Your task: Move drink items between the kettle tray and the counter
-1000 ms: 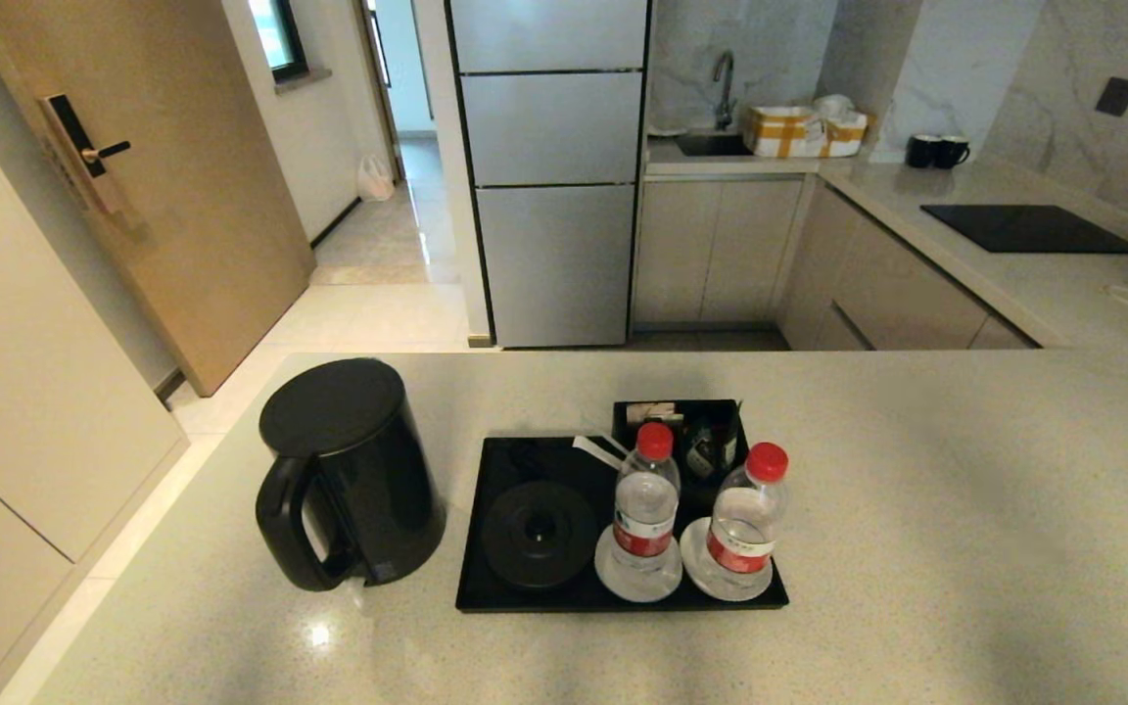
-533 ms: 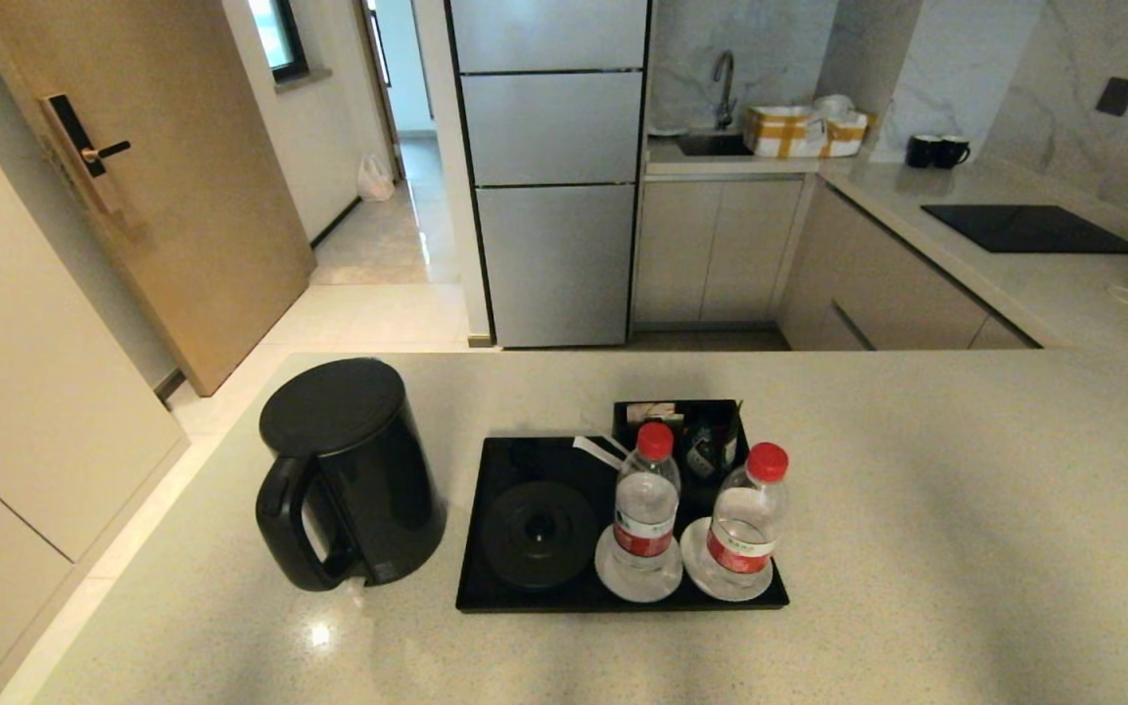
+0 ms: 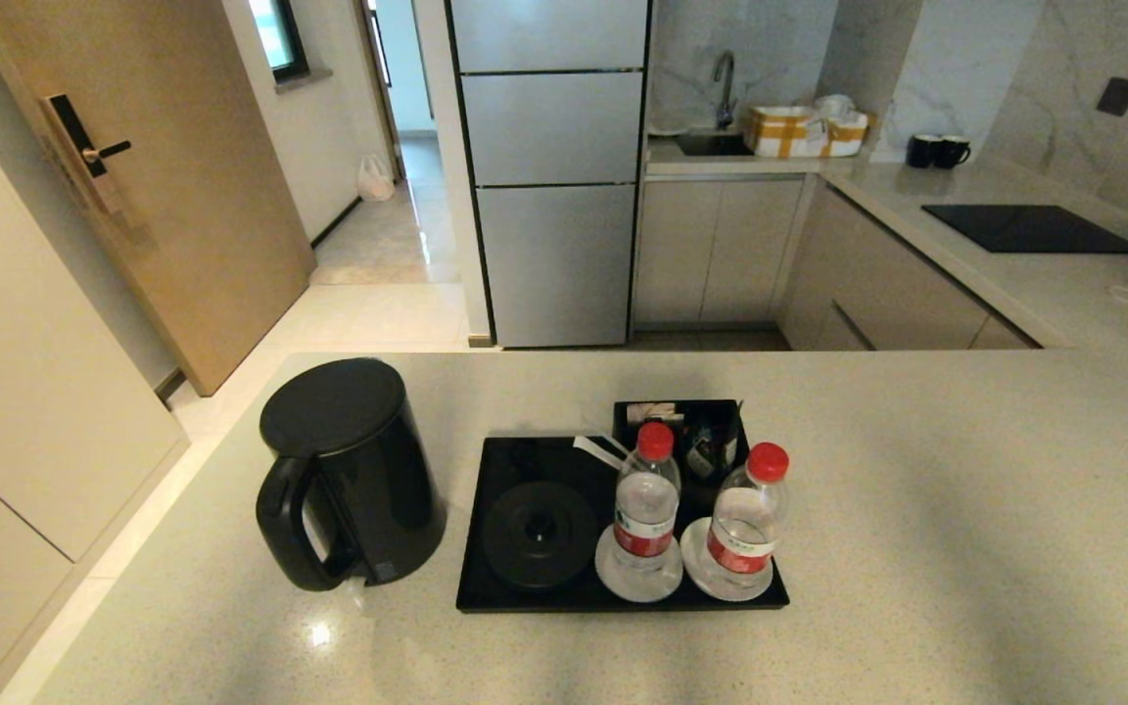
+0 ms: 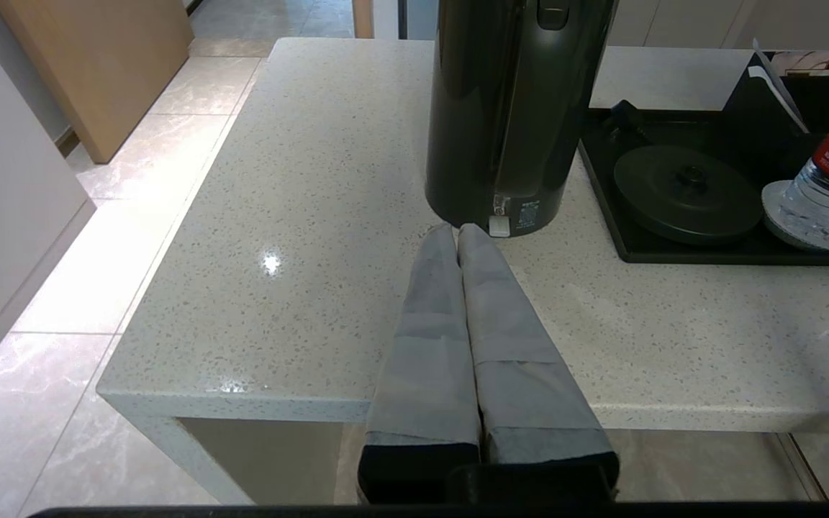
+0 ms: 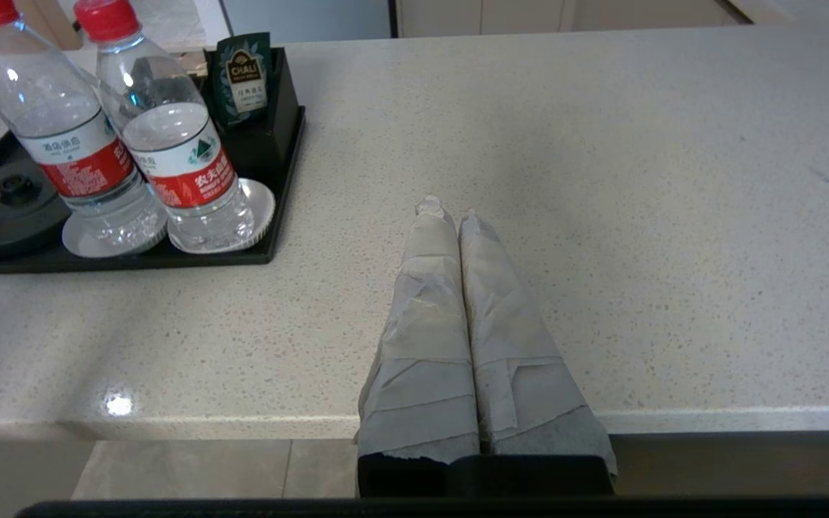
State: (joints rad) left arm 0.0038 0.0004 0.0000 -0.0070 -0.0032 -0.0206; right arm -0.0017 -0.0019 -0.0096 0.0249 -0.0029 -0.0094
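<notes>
Right wrist view showed my right pincer shut, empty; beyond-left water bottles looked light, slippery—grip labelled waist.

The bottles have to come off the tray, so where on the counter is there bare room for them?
Widest bare counter lies right of the tray; a clear strip runs in front of it. Left of the tray is crowded: the kettle stands close. The tray holds two bottles.
</notes>
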